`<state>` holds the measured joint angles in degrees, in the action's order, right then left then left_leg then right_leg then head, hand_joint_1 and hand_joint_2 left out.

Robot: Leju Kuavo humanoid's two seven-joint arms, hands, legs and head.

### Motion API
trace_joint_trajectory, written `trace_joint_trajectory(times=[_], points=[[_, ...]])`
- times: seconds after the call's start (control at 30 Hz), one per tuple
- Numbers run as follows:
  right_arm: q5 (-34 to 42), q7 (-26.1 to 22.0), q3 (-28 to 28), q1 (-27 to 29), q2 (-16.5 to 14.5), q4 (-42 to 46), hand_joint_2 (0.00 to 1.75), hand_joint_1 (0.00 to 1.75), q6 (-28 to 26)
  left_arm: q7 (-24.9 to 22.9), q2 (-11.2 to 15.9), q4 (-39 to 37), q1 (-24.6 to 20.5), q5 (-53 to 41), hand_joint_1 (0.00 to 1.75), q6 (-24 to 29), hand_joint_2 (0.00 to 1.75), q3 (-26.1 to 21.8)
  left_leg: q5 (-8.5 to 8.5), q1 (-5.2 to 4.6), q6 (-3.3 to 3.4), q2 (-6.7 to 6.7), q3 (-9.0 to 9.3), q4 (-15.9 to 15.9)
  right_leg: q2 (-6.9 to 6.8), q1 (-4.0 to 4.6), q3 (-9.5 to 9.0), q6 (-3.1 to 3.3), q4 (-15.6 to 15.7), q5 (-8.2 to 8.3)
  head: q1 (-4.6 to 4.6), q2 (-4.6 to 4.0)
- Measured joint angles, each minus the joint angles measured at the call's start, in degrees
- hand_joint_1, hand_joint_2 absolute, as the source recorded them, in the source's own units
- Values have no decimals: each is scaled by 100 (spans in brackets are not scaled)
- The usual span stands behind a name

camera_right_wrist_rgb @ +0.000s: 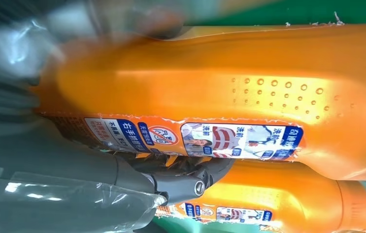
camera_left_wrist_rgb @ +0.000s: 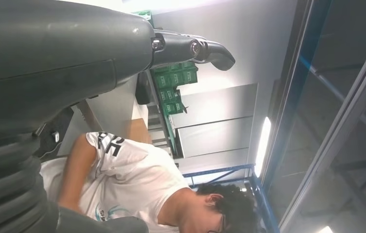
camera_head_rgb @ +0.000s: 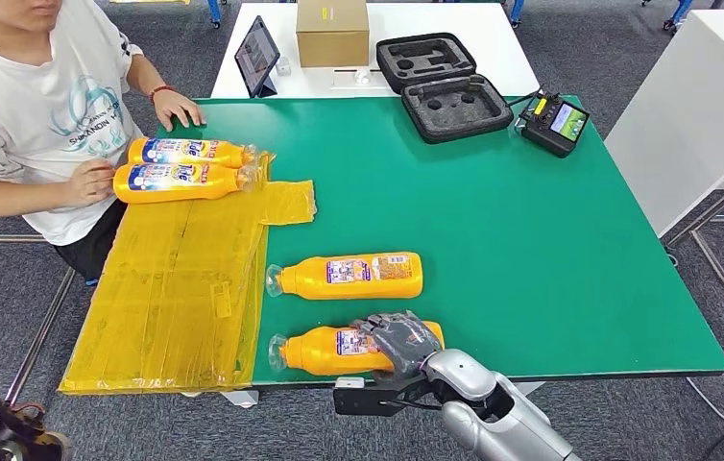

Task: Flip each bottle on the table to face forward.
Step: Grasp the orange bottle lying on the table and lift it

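Observation:
Two orange bottles lie on their sides on the green table [camera_head_rgb: 531, 240], caps to the left. My right hand [camera_head_rgb: 401, 344] wraps over the base end of the nearer bottle [camera_head_rgb: 325, 351] at the table's front edge. In the right wrist view this bottle [camera_right_wrist_rgb: 220, 97] shows its back label, with my fingers [camera_right_wrist_rgb: 191, 179] curled round it. The second bottle [camera_head_rgb: 353, 276] lies just beyond, also seen in the right wrist view [camera_right_wrist_rgb: 278, 204]. Two more bottles [camera_head_rgb: 185, 151] [camera_head_rgb: 176, 181] lie at the far left, blue front labels up. My left hand [camera_left_wrist_rgb: 210, 51] holds nothing, fingers stretched out.
A yellow plastic sheet [camera_head_rgb: 176, 298] covers the table's left side. A seated person in a white shirt touches the far-left bottles with one hand [camera_head_rgb: 89, 182]. At the back stand a black foam case [camera_head_rgb: 445, 91], a controller [camera_head_rgb: 555, 123], a cardboard box [camera_head_rgb: 332, 31] and a tablet [camera_head_rgb: 256, 56].

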<state>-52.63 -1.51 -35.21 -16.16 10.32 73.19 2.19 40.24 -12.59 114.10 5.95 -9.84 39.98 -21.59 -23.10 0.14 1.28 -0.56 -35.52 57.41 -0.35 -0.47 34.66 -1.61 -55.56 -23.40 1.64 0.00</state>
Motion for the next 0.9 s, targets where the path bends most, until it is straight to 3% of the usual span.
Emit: trace_joint_trajectory(times=[0.17, 0.23, 0.4, 0.47, 0.8, 0.9], points=[[74, -45, 8, -59, -85, -114, 175, 175, -69, 0, 0, -9, 4, 20, 0, -1, 175, 3, 2, 1, -2, -2, 10, -1, 0, 2, -10, 7, 0, 5, 0, 0], [307, -276, 58, -68, -157, -159, 175, 175, -213, 0, 0, -29, 5, 48, 0, -1, 175, 17, 6, 1, -4, -3, 12, -1, 0, 3, -9, 13, 0, 9, -1, 0], [1781, -1960, 412, 124, -508, -117, 175, 175, -717, -1, 2, -140, 6, 266, 0, -2, 175, 149, 12, 4, -7, -3, 4, -1, 0, 4, -3, 17, -1, 15, 0, 0], [2107, -2385, 595, 205, -701, -37, 175, 175, -810, -2, 2, -202, 6, 361, 0, -2, 175, 207, 13, 7, -9, -2, 0, -1, 0, 6, 1, 17, -2, 14, 1, 0], [2285, -2560, 985, 316, -1022, 36, 175, 175, -825, -2, 7, -344, 7, 438, 0, -2, 175, 308, 7, 5, -5, 3, -23, 0, -2, 2, 19, 6, -2, 4, -1, 0], [2941, -2957, 1088, 352, -1118, 103, 175, 175, -812, -2, 8, -390, 15, 761, 0, -70, 175, 332, 7, 3, -5, 4, -27, 0, -1, 1, 21, 4, -2, 3, -1, 0]])
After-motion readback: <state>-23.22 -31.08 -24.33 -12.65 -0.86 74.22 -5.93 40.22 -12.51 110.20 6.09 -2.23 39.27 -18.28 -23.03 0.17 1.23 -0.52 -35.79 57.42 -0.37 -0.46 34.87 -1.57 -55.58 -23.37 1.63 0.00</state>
